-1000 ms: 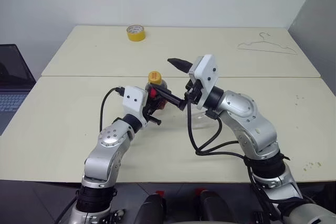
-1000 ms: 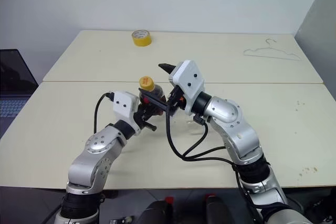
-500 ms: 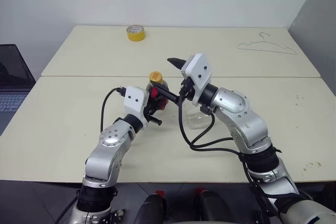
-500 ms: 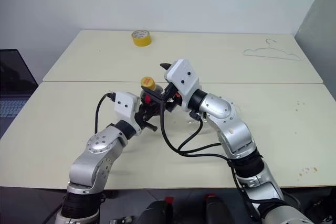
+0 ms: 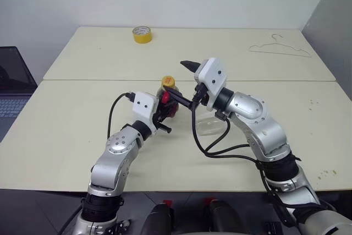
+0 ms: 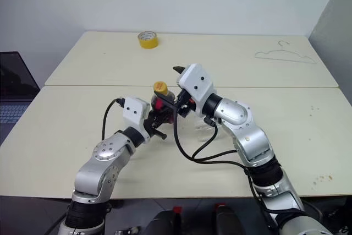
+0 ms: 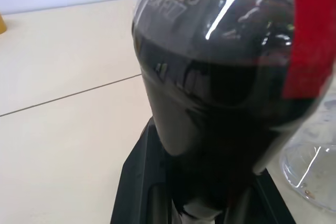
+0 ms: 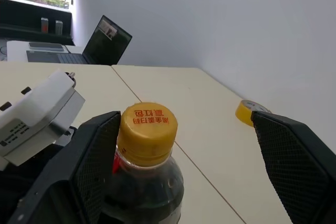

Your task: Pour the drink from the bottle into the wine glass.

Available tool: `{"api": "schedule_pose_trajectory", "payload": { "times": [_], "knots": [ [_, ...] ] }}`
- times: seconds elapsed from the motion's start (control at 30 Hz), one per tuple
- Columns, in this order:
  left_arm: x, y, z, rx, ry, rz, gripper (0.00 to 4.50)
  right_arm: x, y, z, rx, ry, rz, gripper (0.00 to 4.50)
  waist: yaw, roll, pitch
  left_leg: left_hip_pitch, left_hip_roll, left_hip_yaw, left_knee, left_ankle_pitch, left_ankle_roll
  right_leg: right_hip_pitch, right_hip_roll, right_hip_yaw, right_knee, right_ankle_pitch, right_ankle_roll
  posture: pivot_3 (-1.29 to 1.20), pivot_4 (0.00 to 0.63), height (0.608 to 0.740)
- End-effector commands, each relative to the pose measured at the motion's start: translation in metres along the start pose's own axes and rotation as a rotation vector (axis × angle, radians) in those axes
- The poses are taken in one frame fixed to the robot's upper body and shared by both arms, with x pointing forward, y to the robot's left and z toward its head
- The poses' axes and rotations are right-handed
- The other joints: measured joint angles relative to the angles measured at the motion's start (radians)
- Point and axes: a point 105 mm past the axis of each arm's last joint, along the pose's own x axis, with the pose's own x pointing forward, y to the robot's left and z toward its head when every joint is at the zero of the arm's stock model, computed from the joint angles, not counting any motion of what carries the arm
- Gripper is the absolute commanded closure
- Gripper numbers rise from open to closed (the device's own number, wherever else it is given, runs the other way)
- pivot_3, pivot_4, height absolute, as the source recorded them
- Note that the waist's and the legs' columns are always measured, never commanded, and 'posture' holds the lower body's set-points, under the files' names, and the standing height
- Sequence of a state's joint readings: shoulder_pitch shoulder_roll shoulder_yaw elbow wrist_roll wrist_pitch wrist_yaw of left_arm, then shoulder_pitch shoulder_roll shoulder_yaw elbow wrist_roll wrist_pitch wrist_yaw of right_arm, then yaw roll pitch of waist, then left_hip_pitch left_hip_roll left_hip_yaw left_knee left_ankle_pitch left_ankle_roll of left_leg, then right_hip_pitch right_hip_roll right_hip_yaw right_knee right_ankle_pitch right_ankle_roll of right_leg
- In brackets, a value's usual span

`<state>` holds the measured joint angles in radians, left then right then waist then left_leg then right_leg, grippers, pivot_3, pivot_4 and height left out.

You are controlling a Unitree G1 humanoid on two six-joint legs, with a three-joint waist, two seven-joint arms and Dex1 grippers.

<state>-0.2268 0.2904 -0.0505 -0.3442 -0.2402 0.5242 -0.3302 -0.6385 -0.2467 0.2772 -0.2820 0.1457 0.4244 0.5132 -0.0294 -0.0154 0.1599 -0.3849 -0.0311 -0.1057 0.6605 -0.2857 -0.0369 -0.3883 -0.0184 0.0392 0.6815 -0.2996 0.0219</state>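
Note:
My left gripper (image 5: 164, 115) is shut on the lower body of the bottle (image 5: 168, 102) and holds it upright above the table. The bottle is a squat clear one full of the dark drink (image 7: 220, 103), with a red neck label and its yellow cap (image 8: 147, 128) on. My right gripper (image 5: 180, 80) is open at cap height. The cap sits between its fingers, close beside one finger (image 8: 97, 166) and far from the other (image 8: 294, 156). The wine glass (image 5: 208, 125) stands on the table just right of the bottle, partly hidden under my right arm. Its bowl (image 7: 310, 166) also shows beside the bottle.
A yellow tape roll (image 5: 142, 34) lies at the far edge of the back table. A wire hanger (image 5: 279, 48) lies at the far right. An open laptop (image 5: 11, 89) sits off the table's left side. A seam (image 5: 82, 80) runs between the two tables.
My right wrist has rolled a little, and its open fingers have shifted slightly around the cap. The bottle stays in my left gripper, nudged slightly to the right.

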Motion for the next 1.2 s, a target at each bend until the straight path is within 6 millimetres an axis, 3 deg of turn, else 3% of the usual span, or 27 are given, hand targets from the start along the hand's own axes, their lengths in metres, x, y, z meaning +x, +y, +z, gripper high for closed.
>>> {"api": "schedule_pose_trajectory", "payload": {
  "times": [0.03, 0.33, 0.5, 0.73, 1.2],
  "knots": [
    [-0.004, 0.005, 0.024, 0.044, -0.090, 0.017, 3.96, -0.016, -0.029, -0.004, -0.027, 0.031, -0.106, 0.28, 0.000, 0.000, 0.000, 0.000, 0.000, 0.000, 0.000, 0.000, 0.000, 0.000, 0.000, 0.000, 0.000, 0.000, 0.000, 0.00, 0.150, 0.740],
    [-0.004, 0.007, 0.026, 0.046, -0.094, 0.024, 3.96, -0.018, -0.020, 0.000, -0.022, 0.014, -0.036, 0.28, -0.002, 0.000, 0.000, 0.000, 0.000, 0.000, 0.000, 0.000, 0.000, 0.000, 0.000, 0.000, 0.000, 0.000, 0.000, 0.00, 0.150, 0.740],
    [-0.003, 0.006, 0.025, 0.048, -0.092, 0.020, 3.96, -0.009, -0.006, 0.014, 0.018, -0.038, 0.043, 0.28, -0.002, 0.000, 0.000, 0.000, 0.000, 0.000, 0.000, 0.000, 0.000, 0.000, 0.000, 0.000, 0.000, 0.000, 0.000, 0.00, 0.150, 0.740],
    [-0.003, 0.003, 0.025, 0.049, -0.092, 0.011, 3.96, 0.008, 0.003, 0.019, 0.048, -0.056, 0.072, 0.28, -0.001, 0.000, 0.000, 0.000, 0.000, 0.000, 0.000, 0.000, 0.000, 0.000, 0.000, 0.000, 0.000, 0.000, 0.000, 0.00, 0.150, 0.740],
    [-0.002, 0.002, 0.025, 0.055, -0.092, 0.000, 3.96, 0.020, 0.002, 0.019, 0.042, -0.055, 0.028, 0.28, -0.001, 0.000, 0.000, 0.000, 0.000, 0.000, 0.000, 0.000, 0.000, 0.000, 0.000, 0.000, 0.000, 0.000, 0.000, 0.00, 0.150, 0.740]
  ]
}}
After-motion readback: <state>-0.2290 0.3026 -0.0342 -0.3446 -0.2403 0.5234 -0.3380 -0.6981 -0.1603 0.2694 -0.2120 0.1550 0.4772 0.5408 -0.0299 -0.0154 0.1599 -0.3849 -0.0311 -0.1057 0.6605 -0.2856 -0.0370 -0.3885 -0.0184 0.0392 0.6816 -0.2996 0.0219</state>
